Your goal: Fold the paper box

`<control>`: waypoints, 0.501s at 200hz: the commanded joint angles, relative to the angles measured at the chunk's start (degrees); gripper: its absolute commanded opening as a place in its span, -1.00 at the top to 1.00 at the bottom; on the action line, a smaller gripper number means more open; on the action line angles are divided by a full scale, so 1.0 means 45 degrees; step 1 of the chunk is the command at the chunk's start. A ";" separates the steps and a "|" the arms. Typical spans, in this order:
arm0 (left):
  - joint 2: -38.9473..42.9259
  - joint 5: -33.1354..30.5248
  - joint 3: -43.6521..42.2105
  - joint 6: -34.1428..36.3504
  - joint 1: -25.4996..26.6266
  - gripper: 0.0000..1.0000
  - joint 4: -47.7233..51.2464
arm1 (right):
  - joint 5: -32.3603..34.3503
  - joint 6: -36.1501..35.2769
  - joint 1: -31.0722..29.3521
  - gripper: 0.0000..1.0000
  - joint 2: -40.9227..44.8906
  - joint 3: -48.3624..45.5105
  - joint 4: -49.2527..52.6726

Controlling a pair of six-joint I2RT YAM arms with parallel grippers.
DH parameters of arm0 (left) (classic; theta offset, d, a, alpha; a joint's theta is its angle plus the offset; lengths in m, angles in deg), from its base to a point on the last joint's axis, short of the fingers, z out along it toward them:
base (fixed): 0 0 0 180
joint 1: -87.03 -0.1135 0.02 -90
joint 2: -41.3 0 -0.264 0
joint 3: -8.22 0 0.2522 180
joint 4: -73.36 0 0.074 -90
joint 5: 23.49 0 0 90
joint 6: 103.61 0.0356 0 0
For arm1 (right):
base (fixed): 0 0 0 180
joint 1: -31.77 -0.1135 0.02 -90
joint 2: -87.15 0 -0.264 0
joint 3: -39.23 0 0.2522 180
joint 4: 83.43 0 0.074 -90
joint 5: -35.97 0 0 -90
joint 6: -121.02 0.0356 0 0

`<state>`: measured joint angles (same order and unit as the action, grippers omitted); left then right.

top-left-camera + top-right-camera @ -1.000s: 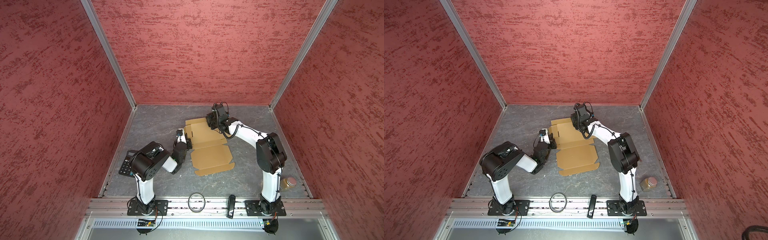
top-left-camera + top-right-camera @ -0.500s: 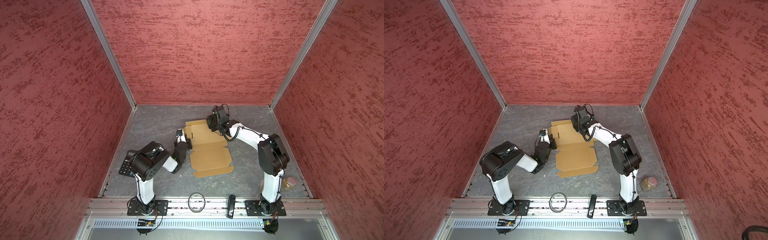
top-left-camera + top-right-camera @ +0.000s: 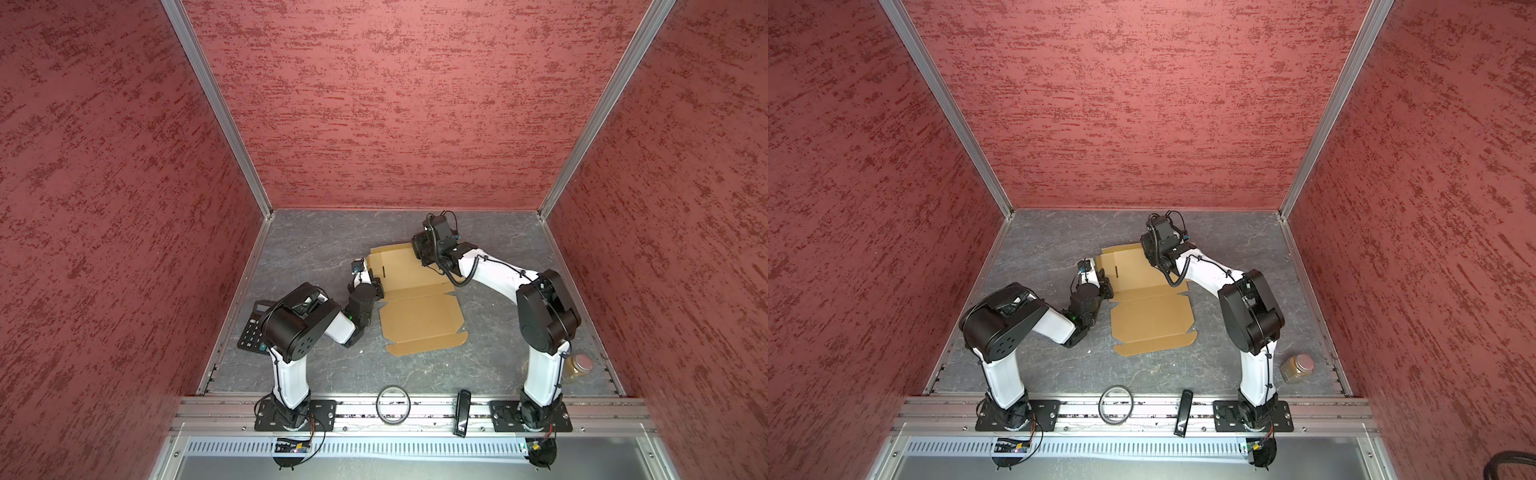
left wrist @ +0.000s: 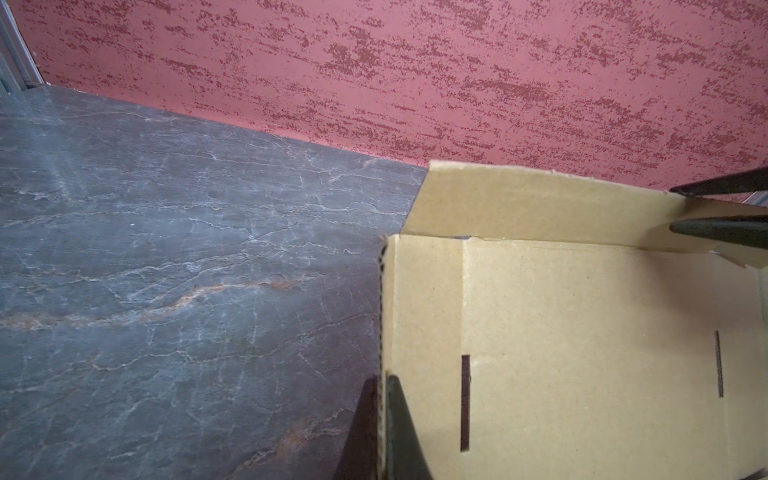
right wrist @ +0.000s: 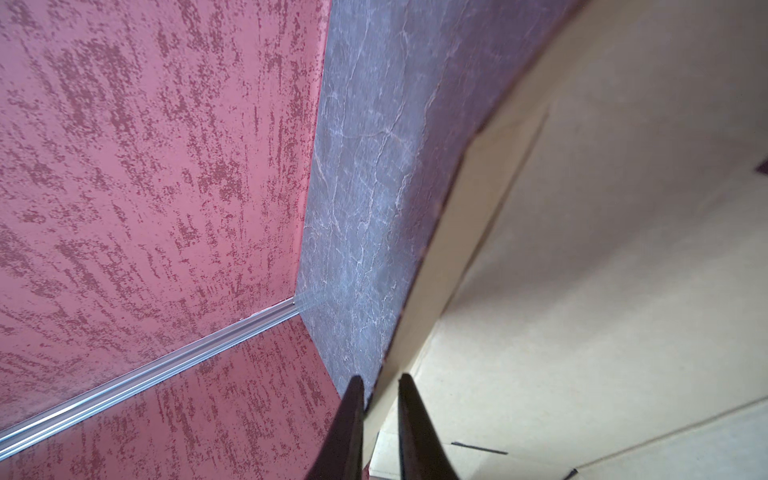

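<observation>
— While the left gripper point(image 4: 384, 432) pinches the raised side flap point(image 4: 428, 332) of the cardboard mailer point(image 3: 419, 316), lying toward the back edge of the worktop point(image 3: 316, 245), has the right gripper point(image 5: 380, 411) got hold?
— Its fingers point(image 5: 353, 415) straddle the back flap point(image 4: 540, 208); clamped or not, I can't tell. A loose hold could slip and drop that flap flat.

The left arm point(image 3: 338, 326) sits low, jaws clamped; right arm point(image 3: 494, 278) stretches forward, jaws seemingly near-closed.
</observation>
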<state>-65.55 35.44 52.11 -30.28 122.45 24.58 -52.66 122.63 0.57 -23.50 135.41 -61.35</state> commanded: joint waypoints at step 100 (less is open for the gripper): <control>0.0428 -0.0401 0.0031 -0.0696 0.0000 1.00 -0.0281 | 0.0613 0.1614 -0.0332 0.66 0.0390 -0.0492 0.0242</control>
<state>-65.51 34.85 52.11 -32.22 122.45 24.60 -52.29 123.61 -0.39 -23.50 134.38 -61.28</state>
